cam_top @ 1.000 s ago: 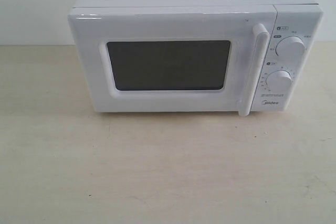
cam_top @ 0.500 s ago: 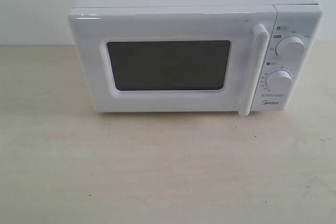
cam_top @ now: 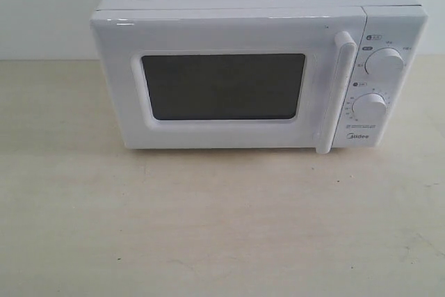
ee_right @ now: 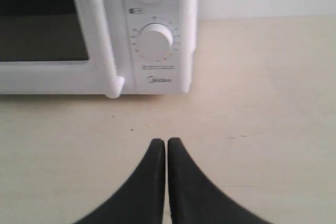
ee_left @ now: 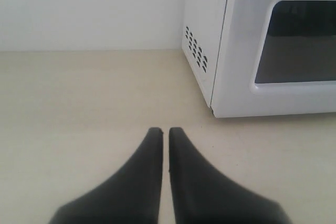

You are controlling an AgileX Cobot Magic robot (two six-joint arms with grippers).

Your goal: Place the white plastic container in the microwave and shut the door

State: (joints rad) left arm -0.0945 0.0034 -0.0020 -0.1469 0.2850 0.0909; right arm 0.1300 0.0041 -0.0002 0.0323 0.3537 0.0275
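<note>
The white microwave [cam_top: 257, 5] stands at the back of the table, its door [cam_top: 222, 137] shut, with a dark window and a vertical bar handle [cam_top: 337, 92]. No white plastic container shows in any view. Neither gripper appears in the exterior view. In the left wrist view my left gripper [ee_left: 165, 131] is shut with nothing in it, low over the table off the microwave's [ee_left: 236, 51] left front corner. My right gripper [ee_right: 166, 142] is shut and empty too, in front of the dials [ee_right: 156, 40] and the handle's lower end [ee_right: 113, 85].
Light wooden tabletop [cam_top: 222, 227] stretches in front of and beside the microwave. A white wall [cam_top: 42, 5] rises behind it. Vent slots [ee_left: 195, 50] mark the microwave's left side.
</note>
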